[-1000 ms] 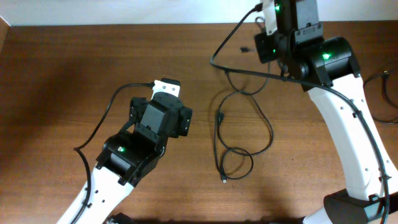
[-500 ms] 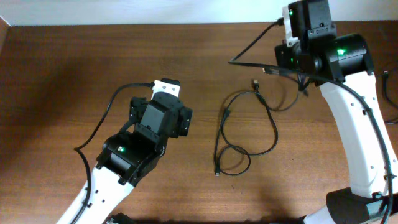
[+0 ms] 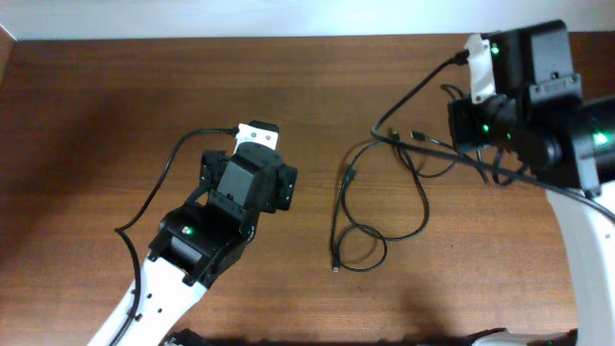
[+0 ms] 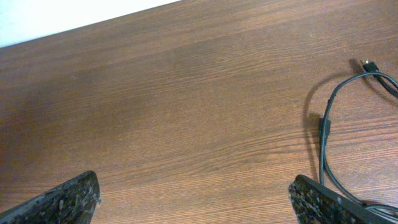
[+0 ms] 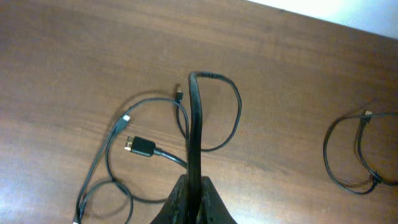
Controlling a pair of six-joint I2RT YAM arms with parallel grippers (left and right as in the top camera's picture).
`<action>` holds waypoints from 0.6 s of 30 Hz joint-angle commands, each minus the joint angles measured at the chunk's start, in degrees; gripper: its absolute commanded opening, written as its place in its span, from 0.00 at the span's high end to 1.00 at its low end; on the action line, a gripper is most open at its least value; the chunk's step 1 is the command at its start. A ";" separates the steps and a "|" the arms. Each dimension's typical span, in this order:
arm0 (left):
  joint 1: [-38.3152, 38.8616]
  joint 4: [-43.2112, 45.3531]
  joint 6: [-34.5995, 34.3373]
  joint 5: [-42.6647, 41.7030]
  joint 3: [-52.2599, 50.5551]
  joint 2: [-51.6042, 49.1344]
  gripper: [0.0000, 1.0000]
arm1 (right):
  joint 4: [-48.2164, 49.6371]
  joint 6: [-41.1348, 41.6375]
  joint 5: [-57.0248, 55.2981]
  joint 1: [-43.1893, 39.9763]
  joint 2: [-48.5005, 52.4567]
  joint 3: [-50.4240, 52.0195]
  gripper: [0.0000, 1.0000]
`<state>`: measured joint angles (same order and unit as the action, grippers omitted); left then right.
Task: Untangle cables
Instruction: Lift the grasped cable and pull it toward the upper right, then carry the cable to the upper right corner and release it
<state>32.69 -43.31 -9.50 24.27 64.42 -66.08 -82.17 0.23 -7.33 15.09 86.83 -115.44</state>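
Thin black cables (image 3: pixel 384 207) lie looped on the brown table between the arms, one plug end (image 3: pixel 334 267) at the near side. In the right wrist view my right gripper (image 5: pixel 196 190) is shut on one cable (image 5: pixel 195 124). That cable rises from the jaws, bends over and curls back to the table. Beside it lies a black plug (image 5: pixel 140 146) on another loop. A separate thin cable (image 5: pixel 357 155) lies apart to the right. My left gripper (image 4: pixel 193 194) stands wide open over bare wood, its fingers (image 4: pixel 68 200) apart, with a cable (image 4: pixel 324 130) just beyond the right finger.
The right arm's own thicker black cable (image 3: pixel 413 91) arcs over the table above the loops. The left arm (image 3: pixel 231 207) reaches in from the near left with its own cable (image 3: pixel 159 183). The table's far edge meets a white wall (image 3: pixel 192 19).
The right arm has swung to the right and nearer with the cable in its jaws, and the loops on the table have shifted only a little. The left arm has not moved.
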 commanded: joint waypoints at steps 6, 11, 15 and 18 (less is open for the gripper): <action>-0.22 0.09 -0.74 0.61 1.09 0.83 0.01 | -7.54 0.48 1.16 0.26 -0.28 -0.92 0.96; -0.22 0.09 -0.74 0.61 1.09 0.83 0.01 | -9.09 0.48 1.14 0.24 -0.37 -0.94 0.96; -0.22 0.09 -0.74 0.61 1.09 0.83 0.01 | -7.08 0.50 1.11 0.24 -0.39 -0.94 0.96; -0.22 0.09 -0.74 0.61 1.09 0.83 0.01 | -4.42 0.74 0.61 0.24 -0.39 -0.94 0.96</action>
<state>32.69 -43.31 -9.50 24.27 64.42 -66.08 -88.47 0.19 -6.48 15.09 86.56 -115.68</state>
